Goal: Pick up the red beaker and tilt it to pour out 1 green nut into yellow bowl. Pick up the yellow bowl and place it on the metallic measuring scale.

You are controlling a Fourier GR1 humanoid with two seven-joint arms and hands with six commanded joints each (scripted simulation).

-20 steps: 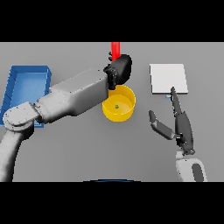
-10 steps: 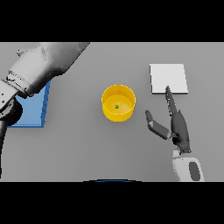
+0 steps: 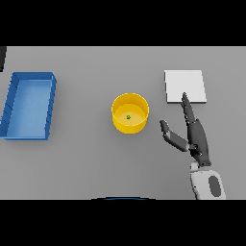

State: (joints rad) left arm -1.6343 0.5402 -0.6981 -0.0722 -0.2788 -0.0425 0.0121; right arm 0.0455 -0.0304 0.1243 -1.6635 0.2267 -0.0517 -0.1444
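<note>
The yellow bowl (image 3: 130, 108) stands upright at the table's middle with one small green nut (image 3: 128, 116) on its floor. The metallic scale (image 3: 185, 86), a pale square plate, lies to its upper right. My right hand (image 3: 196, 138) hovers to the right of the bowl, apart from it. Its fingers are straight and point toward the scale's near edge, and its thumb sticks out toward the bowl. It holds nothing. Only a dark sliver of my left hand (image 3: 2, 58) shows at the far left edge. The red beaker is out of view.
A blue rectangular tray (image 3: 29, 104) lies at the left, a good distance from the bowl. Bare grey table separates the bowl from the scale.
My left arm has swung away from above the bowl to the far left and almost out of view, taking the red beaker with it. The right hand has edged closer to the bowl.
</note>
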